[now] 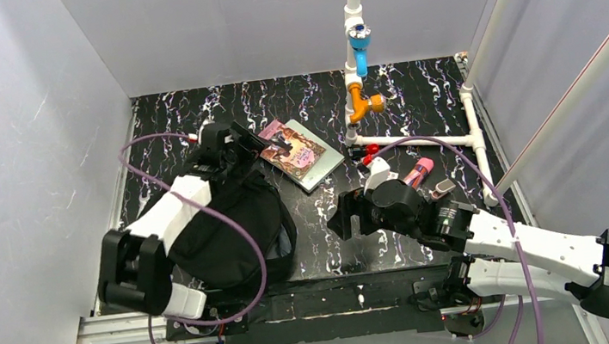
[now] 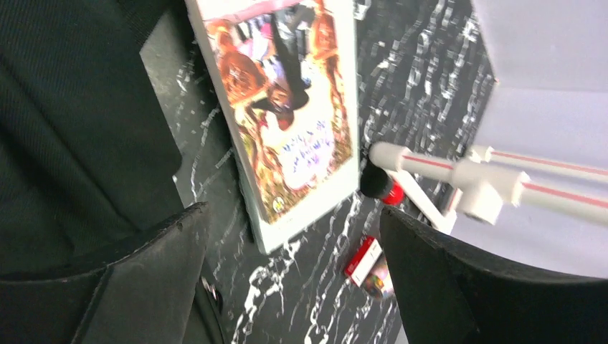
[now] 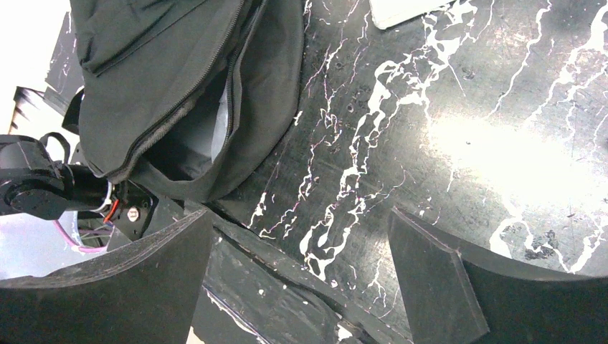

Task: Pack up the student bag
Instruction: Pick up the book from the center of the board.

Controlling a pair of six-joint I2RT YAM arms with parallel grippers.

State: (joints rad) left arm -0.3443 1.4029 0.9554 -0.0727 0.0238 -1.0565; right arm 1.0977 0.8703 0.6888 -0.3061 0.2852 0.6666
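Observation:
The student bag (image 1: 226,233), a large black backpack, lies at the near left of the marbled mat. In the right wrist view its zipper gapes on the student bag (image 3: 165,79), showing a pale lining (image 3: 219,127). My left gripper (image 1: 252,140) hovers over the bag's far end, open, nothing between its fingers (image 2: 165,265). Just past it lies a picture book (image 1: 303,155), seen close in the left wrist view as the book (image 2: 287,107). My right gripper (image 1: 342,216) stands open and empty over bare mat, to the right of the bag, its fingers (image 3: 430,279) apart.
A white pipe frame (image 1: 418,137) carrying blue and orange fittings (image 1: 361,70) stands at the back right. A pink item (image 1: 419,171) and a small box (image 1: 442,187) lie behind the right arm. A red-and-white box (image 2: 364,259) and red-black piece (image 2: 381,189) sit by the pipe (image 2: 459,179).

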